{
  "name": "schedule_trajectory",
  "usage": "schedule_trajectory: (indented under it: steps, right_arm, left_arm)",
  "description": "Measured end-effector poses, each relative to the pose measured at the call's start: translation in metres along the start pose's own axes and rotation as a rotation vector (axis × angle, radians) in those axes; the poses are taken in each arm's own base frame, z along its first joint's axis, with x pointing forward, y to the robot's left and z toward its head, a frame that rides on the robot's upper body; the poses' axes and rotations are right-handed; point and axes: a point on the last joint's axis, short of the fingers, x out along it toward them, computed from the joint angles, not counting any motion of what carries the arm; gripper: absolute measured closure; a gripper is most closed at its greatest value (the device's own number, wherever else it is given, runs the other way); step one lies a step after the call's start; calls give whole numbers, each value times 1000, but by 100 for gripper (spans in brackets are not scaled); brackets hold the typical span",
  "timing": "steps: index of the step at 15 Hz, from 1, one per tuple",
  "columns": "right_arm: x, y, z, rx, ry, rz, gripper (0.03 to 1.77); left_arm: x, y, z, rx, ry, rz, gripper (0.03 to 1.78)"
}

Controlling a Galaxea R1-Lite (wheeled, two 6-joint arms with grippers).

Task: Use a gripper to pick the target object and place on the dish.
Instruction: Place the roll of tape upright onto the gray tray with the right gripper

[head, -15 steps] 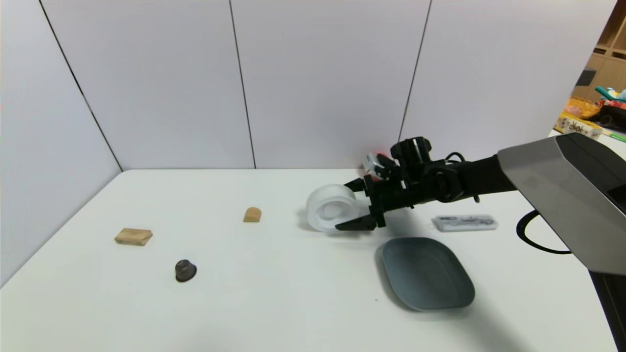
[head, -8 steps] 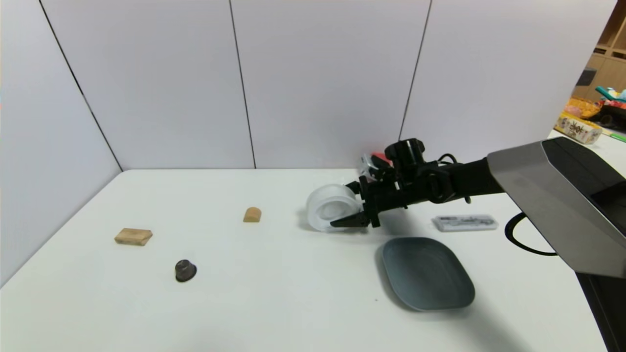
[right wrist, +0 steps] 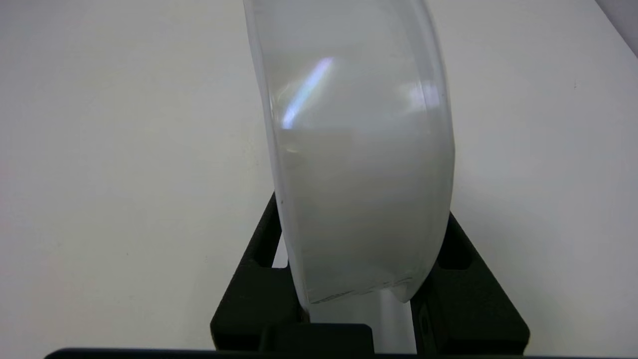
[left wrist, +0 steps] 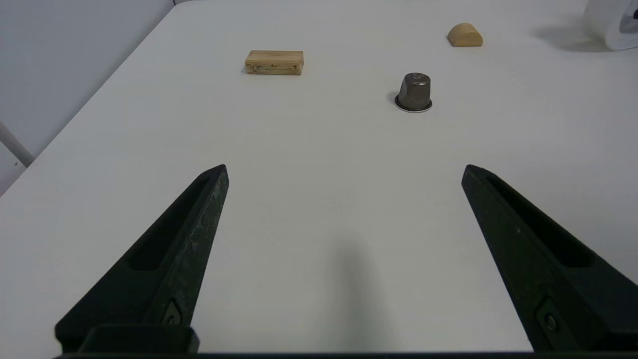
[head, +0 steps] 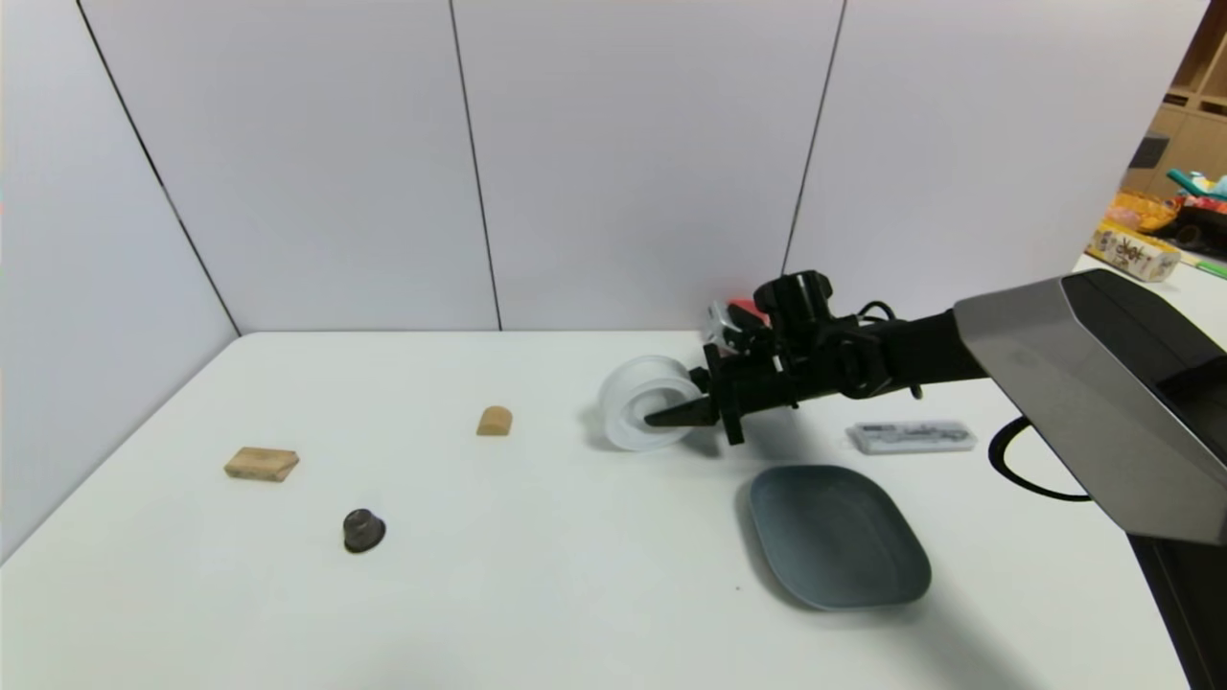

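Note:
The white translucent tub [head: 640, 402] stands on its edge on the table, left of the back of the grey-blue dish [head: 839, 537]. My right gripper [head: 673, 407] reaches it from the right and is shut on it, one finger across its near face and the other hidden behind. In the right wrist view the tub [right wrist: 359, 164] fills the space between the two black fingers [right wrist: 259, 249] of my right gripper [right wrist: 359, 224]. Whether the tub still touches the table I cannot tell. My left gripper [left wrist: 344, 169] hangs open and empty over bare table near the front left.
A wooden block [head: 262, 464], a half-round wooden piece [head: 495, 421] and a dark capsule [head: 363, 530] lie on the left half. A clear case [head: 912, 437] lies right of the gripper, behind the dish. Something red [head: 746, 309] shows behind the right wrist.
The right gripper's fingers have shut on the tub, the near finger rising across its face. The tub has turned a little in the grip. The dish has not moved.

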Motion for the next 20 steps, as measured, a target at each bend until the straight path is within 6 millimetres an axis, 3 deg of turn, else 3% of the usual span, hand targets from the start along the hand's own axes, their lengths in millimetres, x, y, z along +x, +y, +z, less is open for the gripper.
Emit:
schedule_trajectory:
  steps: [6,11,15,20]
  right_arm:
    - [-10,0,6,1,0,-14,122]
    - [-54,7,33,52,5,-80,122]
    - [-97,30,48,110,20,-139,122]
    - [-137,77,52,174,41,-195,122]
  left_arm:
    - [0,0,0,0,0,0,12]
    - [0,0,0,0,0,0,12]
    - [0,0,0,0,0,0,12]
    - [0,0,0,0,0,0,12]
